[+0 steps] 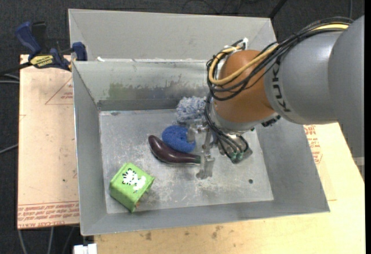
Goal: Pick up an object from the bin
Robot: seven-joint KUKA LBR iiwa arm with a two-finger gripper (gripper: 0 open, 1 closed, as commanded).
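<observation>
You have the arm reaching into the grey metal bin from the right, its orange wrist cover and yellow and black cables hanging over the middle of the floor. Below the cover, the gripper points down to the bin floor, and its tip sits right at the right-hand, green-stemmed end of a dark purple toy aubergine, which lies flat and curved near the centre of the bin. You cannot tell from this view whether the gripper is spread, pressed together or pinching the aubergine's stem; the pale silvery tip stands out against the aubergine's dark end. Just behind the aubergine, touching its upper side, lies a blue spongy lump. Farther back, near the rear wall and partly under the orange cover, you see a grey-blue fluffy bundle. A bright green cube with a white pattern stands apart in the front left corner, well away from the gripper.
</observation>
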